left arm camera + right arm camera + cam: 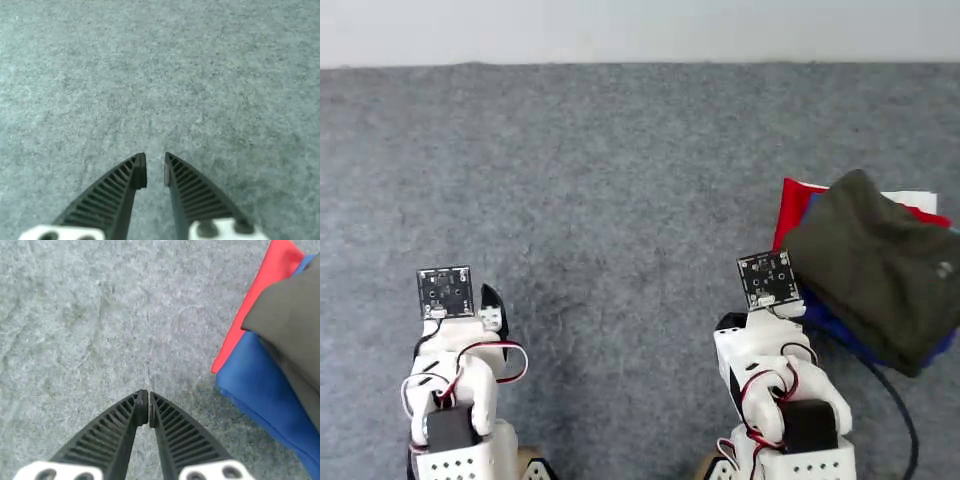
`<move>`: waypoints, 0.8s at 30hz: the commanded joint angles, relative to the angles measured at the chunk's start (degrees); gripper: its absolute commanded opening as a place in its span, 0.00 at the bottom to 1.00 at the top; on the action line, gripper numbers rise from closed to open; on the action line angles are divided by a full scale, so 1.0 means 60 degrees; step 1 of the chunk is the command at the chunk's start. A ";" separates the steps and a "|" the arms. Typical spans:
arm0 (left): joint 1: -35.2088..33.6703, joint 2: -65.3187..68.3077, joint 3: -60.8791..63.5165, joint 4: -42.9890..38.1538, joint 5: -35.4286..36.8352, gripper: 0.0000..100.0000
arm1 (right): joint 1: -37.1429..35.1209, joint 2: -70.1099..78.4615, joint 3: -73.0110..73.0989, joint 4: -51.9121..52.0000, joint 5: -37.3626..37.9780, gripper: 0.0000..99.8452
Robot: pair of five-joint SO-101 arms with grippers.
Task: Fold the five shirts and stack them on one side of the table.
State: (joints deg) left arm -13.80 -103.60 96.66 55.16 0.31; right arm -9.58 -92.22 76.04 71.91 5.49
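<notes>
the folded shirts sit in one pile at the right side of the grey worktop [620, 180], with a dark olive shirt [875, 265] on top, a blue shirt [265, 395] and a red shirt [260, 305] under it, and a white edge [910, 200] at the far side. i can't count five layers.

the right end effector [149, 412] has its tips pressed together, holding nothing. the pile lies just beside it on its outer side, skewed to the worktop's edge. the left end effector [155, 172], tips a crack apart and empty, is well apart from the pile, so any squaring-up looks like the right arm's job.
</notes>
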 commanded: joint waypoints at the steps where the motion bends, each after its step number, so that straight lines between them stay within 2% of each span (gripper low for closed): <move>1: 0.0073 -0.0073 -0.0051 0.0132 -0.0015 0.08 | 0.0022 0.0007 0.0029 -0.0095 0.0088 0.01; 3: 0.0088 -0.0073 -0.0051 0.0322 -0.0044 0.07 | 0.0022 -0.0066 0.0264 -0.0095 0.0088 0.01; 6: 0.0088 -0.0073 -0.0051 0.0703 -0.0059 0.01 | 0.0022 -0.0081 0.0762 -0.0198 0.0088 0.01; 13: 0.0147 -0.0044 -0.0051 0.0938 -0.0073 0.01 | -0.0007 -0.0081 0.1582 -0.0989 0.0044 0.01; 18: 0.1377 -0.0073 -0.0081 0.2168 -0.0073 0.01 | -0.0051 -0.0095 0.2344 -0.1443 0.0029 0.01; 24: 0.1451 -0.0073 -0.0037 0.2051 -0.0073 0.01 | -0.0051 -0.0095 0.2725 -0.1414 0.0015 0.01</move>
State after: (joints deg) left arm -5.54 -103.60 96.66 67.30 0.31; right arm -9.58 -92.40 92.13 64.35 5.49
